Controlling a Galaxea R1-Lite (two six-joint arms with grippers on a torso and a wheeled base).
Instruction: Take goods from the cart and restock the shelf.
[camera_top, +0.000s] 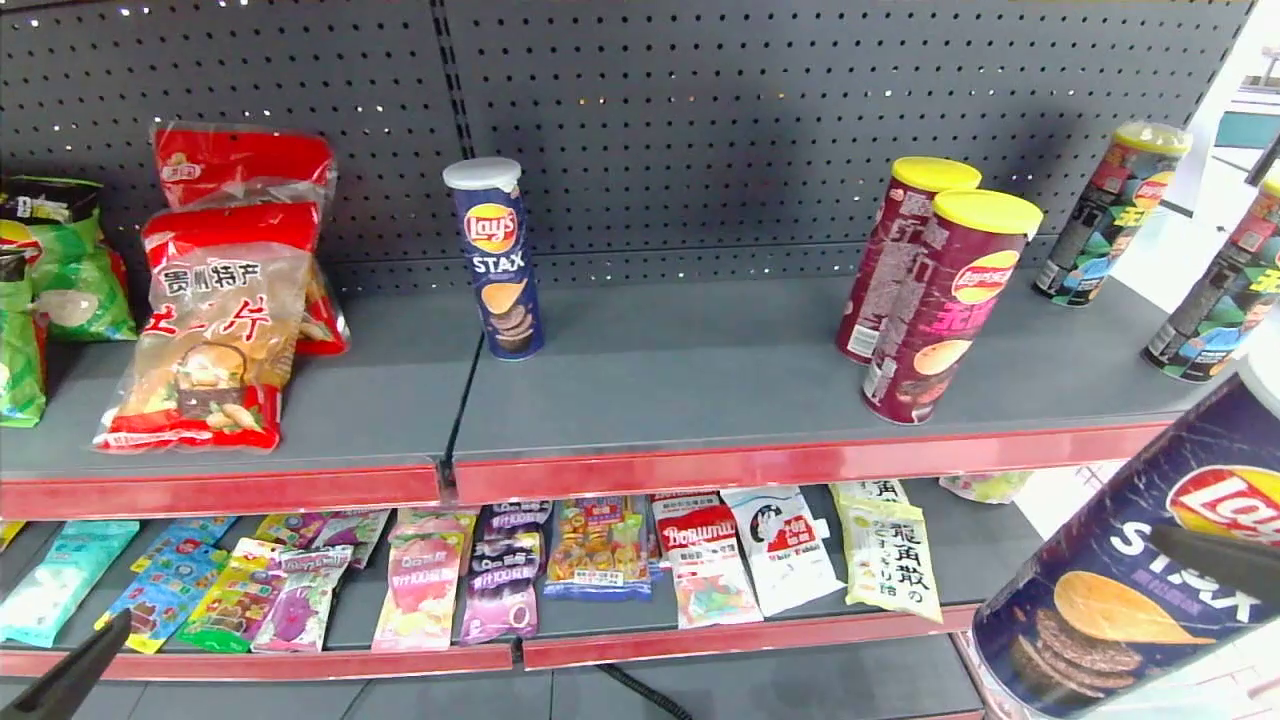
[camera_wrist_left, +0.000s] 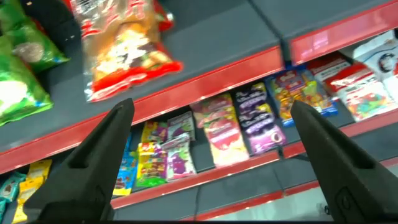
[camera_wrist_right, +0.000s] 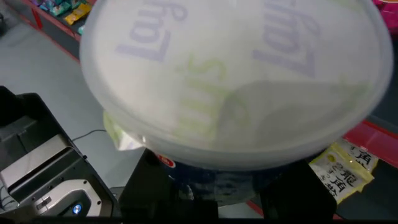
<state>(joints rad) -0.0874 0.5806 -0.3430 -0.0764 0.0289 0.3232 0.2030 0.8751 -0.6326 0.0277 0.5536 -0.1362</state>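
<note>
Right gripper (camera_wrist_right: 214, 190) pinching navy chip can (camera_top: 1120, 570) - off the shelf's (camera_top: 700, 370) right end; left gripper (camera_wrist_left: 211, 152) spread wide.

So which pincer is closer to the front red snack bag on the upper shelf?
Left. The left pincer hangs open low in front of the front red snack bag; the right pincer, gripping a blue chip can, is far over at the shelf's right end.

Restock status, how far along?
Not done yet: one blue can stands on the upper shelf. In hand: the right gripper holds a second blue can, tilted, off the shelf. The left gripper is open, empty. To do: set that can beside the first.
</note>
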